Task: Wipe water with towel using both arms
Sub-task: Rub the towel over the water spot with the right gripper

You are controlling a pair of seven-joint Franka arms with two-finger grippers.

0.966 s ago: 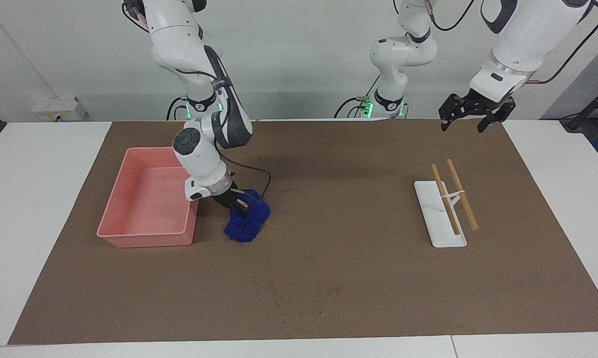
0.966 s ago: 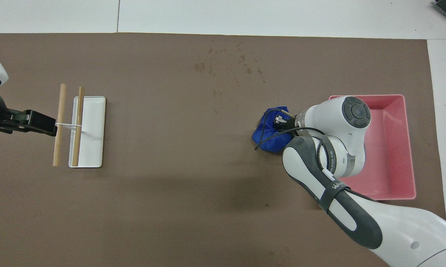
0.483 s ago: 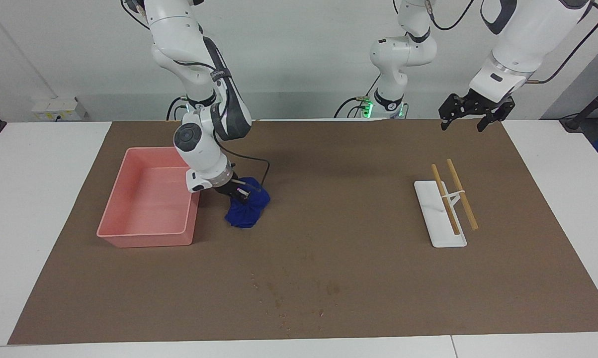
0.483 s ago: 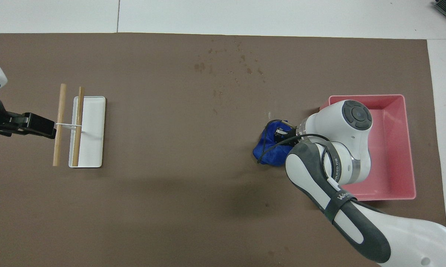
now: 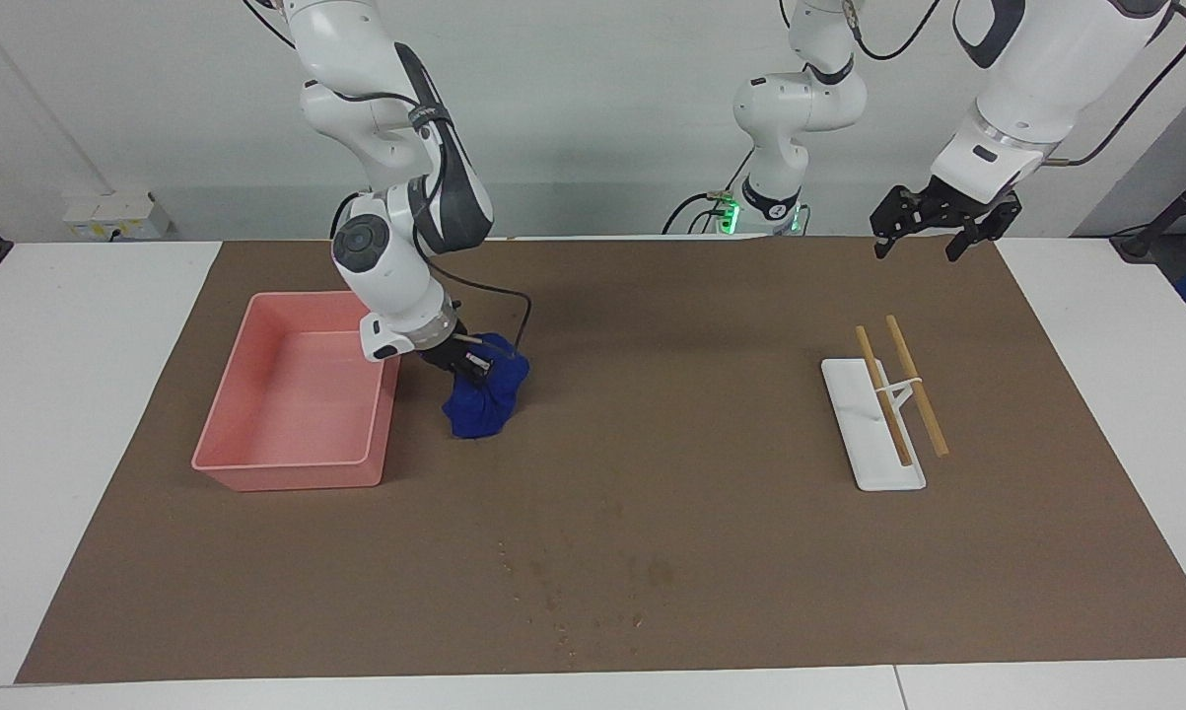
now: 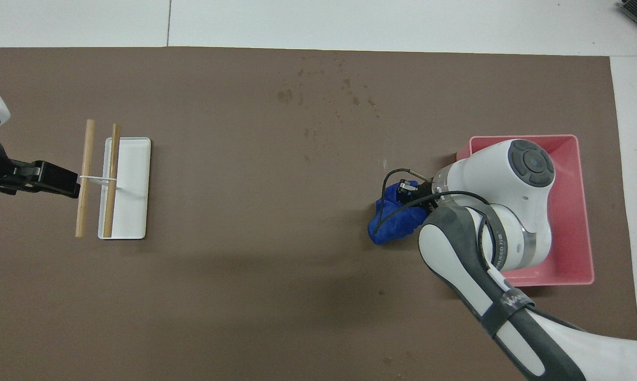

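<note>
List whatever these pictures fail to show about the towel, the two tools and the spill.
- Right tool: its fingertips are buried in the towel in the facing view; the arm's own wrist covers them in the overhead view.
- Towel's underside: whether it touches the mat cannot be told in either view.
- Left tool: the overhead view's edge cuts off part of it.
- Spill: only dark specks show; wet or dried cannot be told.

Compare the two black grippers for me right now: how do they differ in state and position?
The right gripper is shut on the deep blue fabric towel beside the pink plastic tray; the left gripper is open and holds nothing. The right gripper is low by the brown mat; the left gripper waits raised over the mat's end near the white holder with two wooden sticks. Both are black, two-fingered.
</note>
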